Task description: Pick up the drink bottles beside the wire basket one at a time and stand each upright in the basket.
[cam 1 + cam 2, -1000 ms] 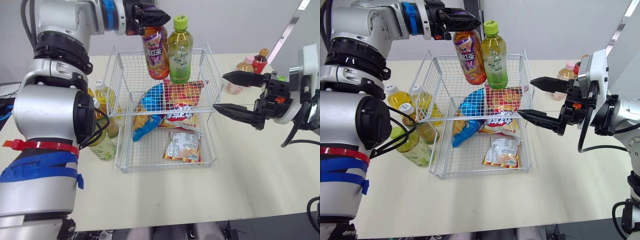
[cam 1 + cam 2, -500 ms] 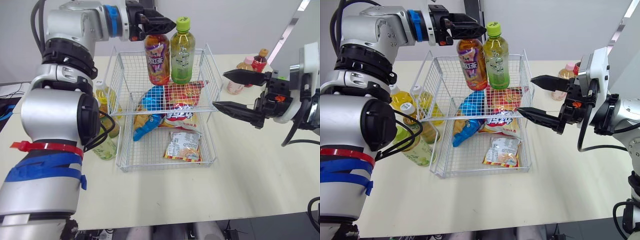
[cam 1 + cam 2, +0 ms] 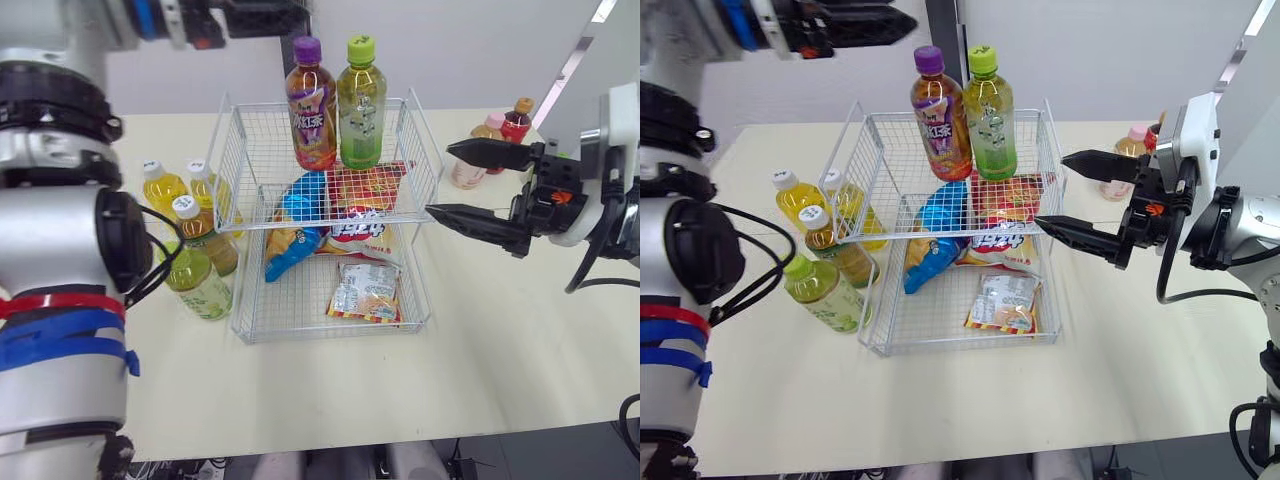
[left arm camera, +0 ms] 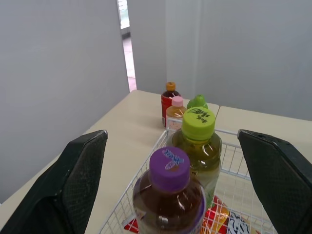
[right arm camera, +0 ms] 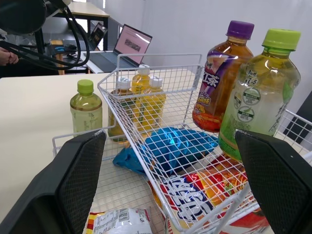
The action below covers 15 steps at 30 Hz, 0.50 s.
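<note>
Left claw [image 3: 898,18] raised high, fingers spread, right claw [image 3: 438,180] held level, fingers wide apart

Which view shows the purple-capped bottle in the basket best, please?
The right eye view: the purple-capped bottle stands whole, cap to base, in the wire basket. The left eye view matches it. The left wrist view gives its cap and shoulders; the right wrist view its side, base in sight.

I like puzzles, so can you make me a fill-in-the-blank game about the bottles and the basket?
The wire basket holds ___ upright bottles. The purple-capped bottle stands beside one with a ___ cap. The right gripper has its fingers ___.
Missing words: two, green, open.
</note>
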Available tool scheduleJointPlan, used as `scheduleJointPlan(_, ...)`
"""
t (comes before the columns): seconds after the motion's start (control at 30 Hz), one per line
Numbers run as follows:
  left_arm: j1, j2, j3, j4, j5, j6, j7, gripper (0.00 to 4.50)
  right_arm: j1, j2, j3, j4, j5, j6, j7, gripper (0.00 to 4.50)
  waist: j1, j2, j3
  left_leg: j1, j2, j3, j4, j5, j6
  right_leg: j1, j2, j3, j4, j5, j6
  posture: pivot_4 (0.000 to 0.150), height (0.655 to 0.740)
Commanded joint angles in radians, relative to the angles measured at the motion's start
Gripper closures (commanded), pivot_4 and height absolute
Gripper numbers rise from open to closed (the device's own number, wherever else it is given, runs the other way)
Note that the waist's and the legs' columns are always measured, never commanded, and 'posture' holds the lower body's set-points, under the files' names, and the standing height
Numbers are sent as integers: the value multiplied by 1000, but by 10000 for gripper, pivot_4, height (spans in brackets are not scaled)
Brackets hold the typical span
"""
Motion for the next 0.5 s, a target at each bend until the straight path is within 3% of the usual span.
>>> scheduleJointPlan(0.03, 86, 89, 81, -226, -61, 97, 53, 315, -38, -9, 1, 4, 4, -15, 19, 0, 0, 0, 0, 0, 0, 0, 0, 0, 0, 0, 0, 0, 0, 0, 0, 1500, 7359)
scheduleJointPlan(0.3, 417, 219, 321, -608, -167, 283, 271, 315, -98, 5, 56, 65, -12, -29, 80, 0, 5, 0, 0, 0, 0, -1, 4, 0, 0, 2, 0, 0, 1, 0, 0, 1500, 7359)
scheduleJointPlan(0.5, 738, 293, 522, -851, -235, 371, 344, 315, -161, 45, 129, 129, -61, -63, 151, 0, 5, 0, 0, 1, 1, 0, 4, 0, 0, 2, 0, 1, 2, 0, 0, 1500, 7359)
